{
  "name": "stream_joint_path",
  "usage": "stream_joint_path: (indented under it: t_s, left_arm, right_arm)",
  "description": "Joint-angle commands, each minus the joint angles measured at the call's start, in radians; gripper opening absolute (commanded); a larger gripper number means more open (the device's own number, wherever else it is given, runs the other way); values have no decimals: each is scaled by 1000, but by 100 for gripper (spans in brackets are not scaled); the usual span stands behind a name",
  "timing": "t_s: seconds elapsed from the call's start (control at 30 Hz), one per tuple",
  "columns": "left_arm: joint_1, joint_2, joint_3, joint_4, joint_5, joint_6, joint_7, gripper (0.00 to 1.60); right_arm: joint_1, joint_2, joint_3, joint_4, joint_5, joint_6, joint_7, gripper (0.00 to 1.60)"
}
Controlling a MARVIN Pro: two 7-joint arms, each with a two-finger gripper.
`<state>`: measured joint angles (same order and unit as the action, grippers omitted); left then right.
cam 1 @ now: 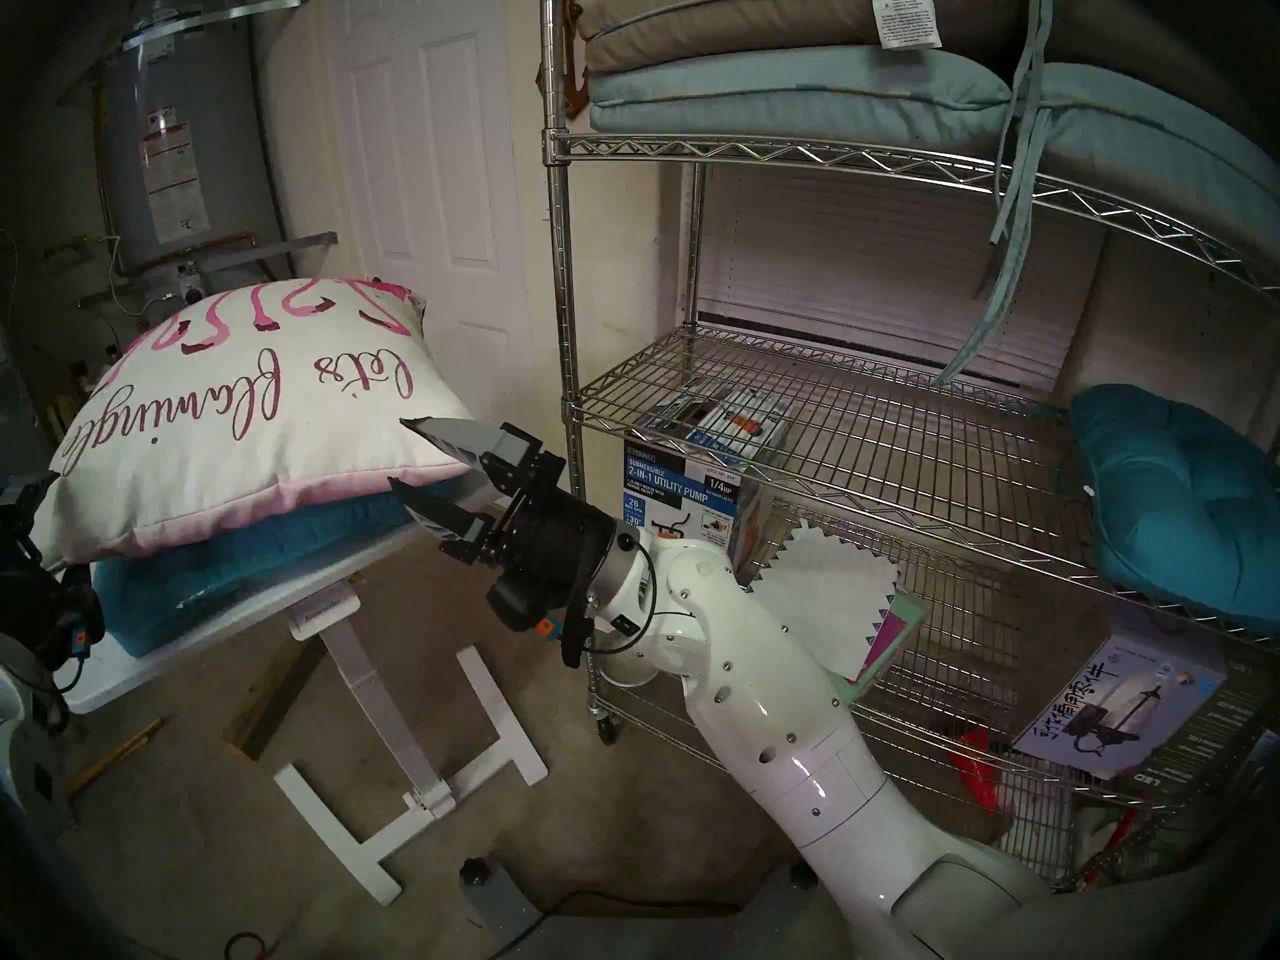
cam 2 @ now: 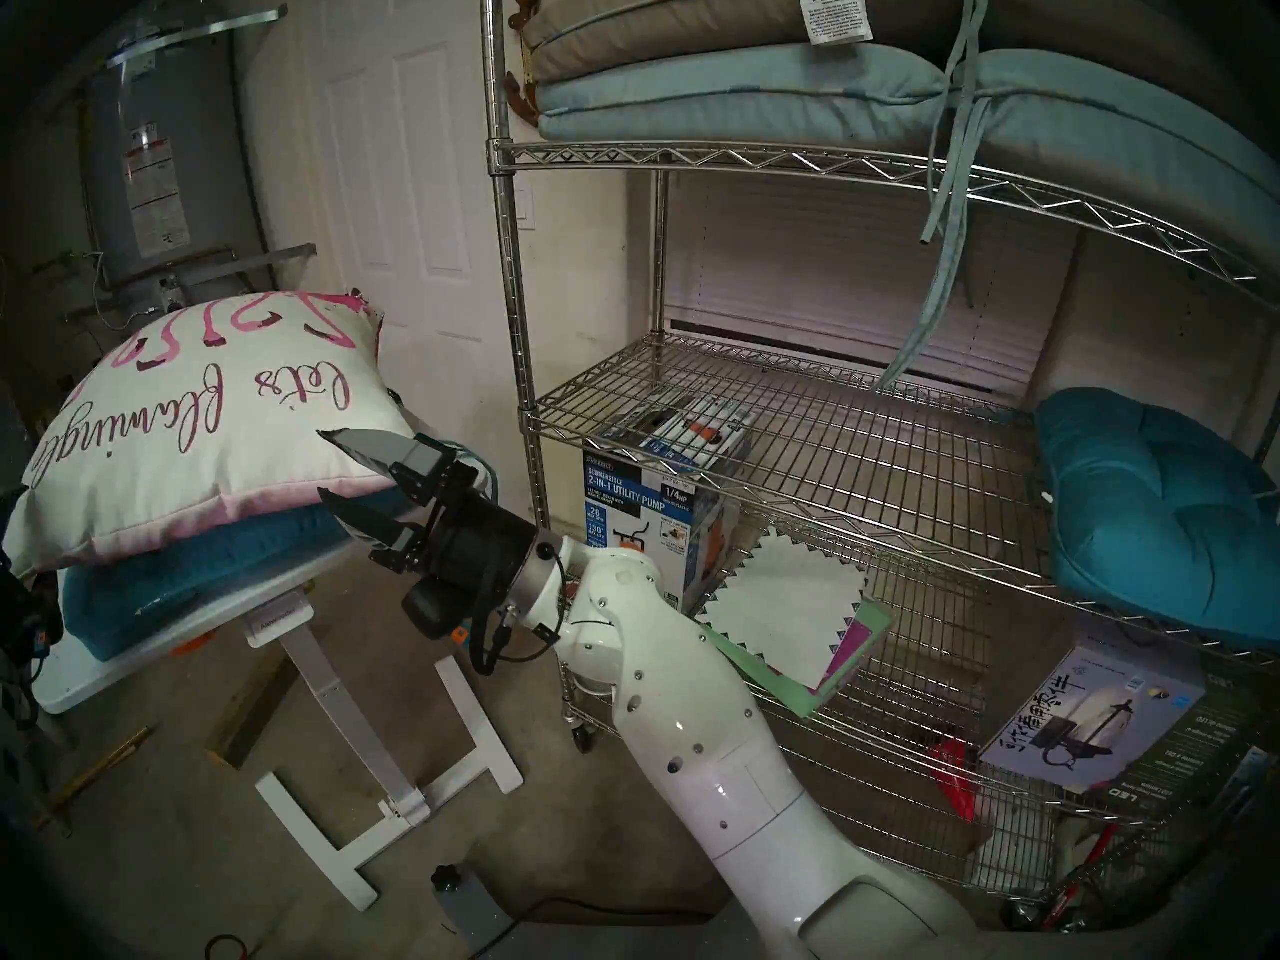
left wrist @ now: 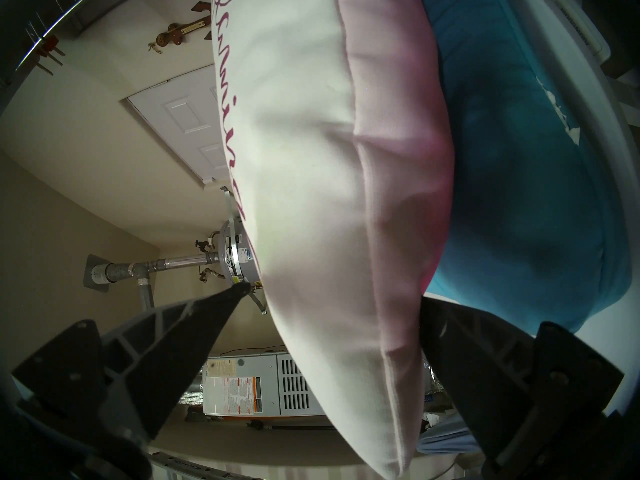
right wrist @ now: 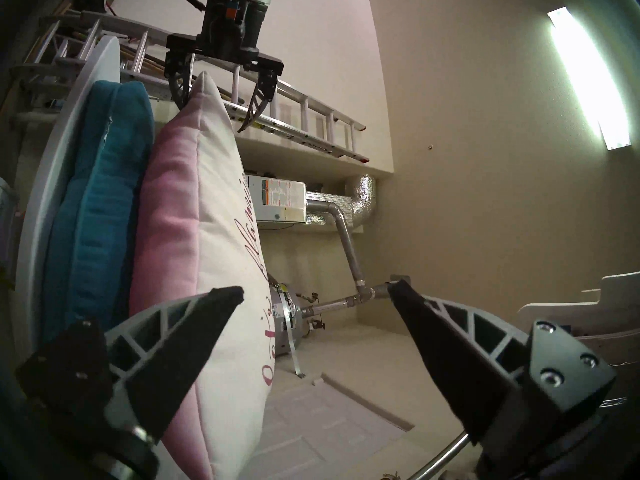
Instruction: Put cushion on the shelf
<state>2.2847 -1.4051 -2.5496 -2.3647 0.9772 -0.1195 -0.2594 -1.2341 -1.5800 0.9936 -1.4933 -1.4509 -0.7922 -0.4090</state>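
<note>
The cushion, cream with pink lettering on top and pink underneath, lies on a teal seat cushion on a small white tilted table. My right gripper is open, and its jaws are still short of the cushion's right edge. My left gripper is open around the cushion's far left corner, with one fingertip hidden behind the pink side. The chrome wire shelf stands to the right.
A second teal cushion sits at the right of the shelf's middle tier. Grey and pale blue pads fill the tier above, their ties hanging down. A pump box and a lamp box stand lower. A water heater is behind the table.
</note>
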Motion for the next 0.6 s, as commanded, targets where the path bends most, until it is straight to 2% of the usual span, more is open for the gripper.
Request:
stream_joint_path:
  t_s: [0.0,0.23,0.37,0.4,0.53,0.57]
  left_arm:
    - [-1,-2,-9,-12,-2,0,3,160]
    - [-6,-6,-10,-12,0,-5,0,160]
    - [-9,-8,-11,-12,1,-8,-2,160]
    - [-13,-10,-12,-12,3,-11,-4,160]
    - [-13,-10,-12,-12,3,-11,-4,160]
    - [-13,-10,-12,-12,3,-11,-5,160]
  right_arm:
    - [43,-44,-8,2,-5,7,-23,160]
    - [46,-46,-8,8,-14,7,-35,160]
    - [27,-34,-8,-8,-12,11,2,160]
    - [51,-27,-21,24,-37,5,7,160]
    - [51,-27,-21,24,-37,5,7,160]
    - [64,-32,-25,55,-51,10,-10,160]
